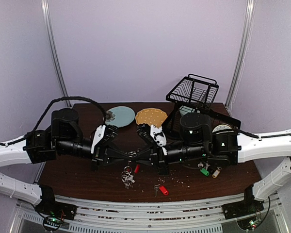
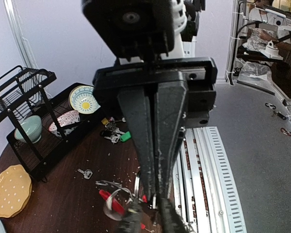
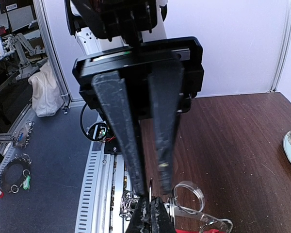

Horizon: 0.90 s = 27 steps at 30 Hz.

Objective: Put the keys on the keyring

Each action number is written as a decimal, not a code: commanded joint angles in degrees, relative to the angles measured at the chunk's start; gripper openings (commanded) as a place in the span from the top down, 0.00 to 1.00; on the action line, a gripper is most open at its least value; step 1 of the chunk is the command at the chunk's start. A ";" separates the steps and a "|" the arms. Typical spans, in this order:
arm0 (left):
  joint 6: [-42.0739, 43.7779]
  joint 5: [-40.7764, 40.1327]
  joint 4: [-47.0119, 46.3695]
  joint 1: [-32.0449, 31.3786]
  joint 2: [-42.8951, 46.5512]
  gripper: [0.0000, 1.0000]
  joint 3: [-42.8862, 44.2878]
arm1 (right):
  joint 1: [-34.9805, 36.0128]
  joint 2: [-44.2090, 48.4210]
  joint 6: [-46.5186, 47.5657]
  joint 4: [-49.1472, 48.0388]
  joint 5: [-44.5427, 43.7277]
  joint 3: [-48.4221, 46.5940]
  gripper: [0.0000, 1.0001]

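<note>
At the centre of the top view the two arms meet nose to nose above the dark tabletop (image 1: 87,179), the left gripper pinching the keyring (image 1: 132,155) and the right gripper's fingers parted around it. In the left wrist view its fingers (image 2: 148,145) are drawn close together, with only a sliver of gap, and clamp the silvery loop near the bottom edge; in the right wrist view the fingers (image 3: 131,150) are still parted around the ring wire at the bottom centre, so only the left seems to be gripping the keyring, held up off the wood. A small cluster of silver keys (image 1: 128,177) hangs or lies just below the meeting point, and I cannot tell which; a short red piece (image 1: 137,168) shows beside them. Another loose key with a red tag (image 1: 161,189) lies nearer the bottom of the frame, and a lone silver key (image 2: 85,173) lies at lower left in the left wrist view. The bunch with green and yellow tags (image 1: 208,171) lies at right, apart from all this. The chief risk is likely the ring twisting or slipping out of the left grip if the right fingers knock it, since the wire is thin and springy; that would drop the ring. With the left arm occupied, it is not free to fetch the loose keys without letting go.
</note>
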<state>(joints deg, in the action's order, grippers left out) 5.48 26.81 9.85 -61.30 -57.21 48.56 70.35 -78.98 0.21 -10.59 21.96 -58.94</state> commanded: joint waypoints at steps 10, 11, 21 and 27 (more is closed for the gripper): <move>-9.83 2.52 -30.32 -0.42 5.18 0.74 -12.52 | 0.03 4.70 -7.30 -34.89 -0.65 12.77 1.00; -10.02 2.69 -31.38 -0.65 4.84 0.75 -12.52 | 0.05 4.40 -7.47 -35.84 -0.62 12.87 1.00; -10.13 2.15 -37.72 -2.37 2.35 0.75 -12.63 | 0.05 2.58 -7.95 -38.18 -1.57 12.84 1.00; -10.25 -2.75 -38.27 -2.75 1.68 0.80 -12.43 | 0.03 2.60 -7.75 -37.91 -0.95 12.89 1.00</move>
<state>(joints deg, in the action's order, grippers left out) -4.23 27.40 -24.38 -63.75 -55.20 35.94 70.37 -76.27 -7.31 -45.58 21.23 -46.13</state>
